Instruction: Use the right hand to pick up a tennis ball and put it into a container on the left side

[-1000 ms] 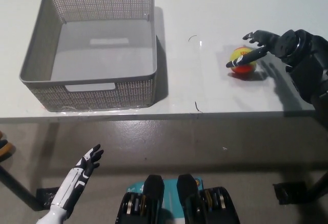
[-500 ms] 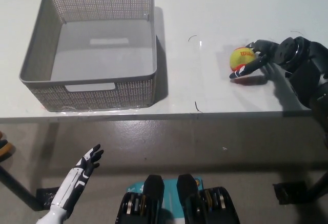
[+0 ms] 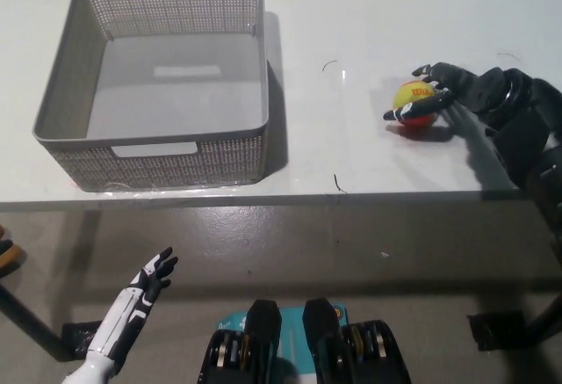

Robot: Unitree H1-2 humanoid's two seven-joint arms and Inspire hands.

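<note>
At three o'clock on the white table [image 3: 369,15]: black right hand [image 3: 443,90] wrapped over a yellow-and-red tennis ball [image 3: 414,105].

Fingers [image 3: 411,110] curled around the ball, resting on the tabletop; grip looks partial, not yet fully clamped. Best done by closing firmly around the ball's middle before lifting straight up, then carrying toward nine o'clock. Well apart at ten o'clock, an empty grey perforated basket [image 3: 158,147], the likely target. At seven o'clock, below the table edge, white left hand [image 3: 151,277] resting with fingers spread, holding nothing.

Basket [image 3: 158,151] left on table [image 3: 351,15]; ball [image 3: 415,104] right.
</note>
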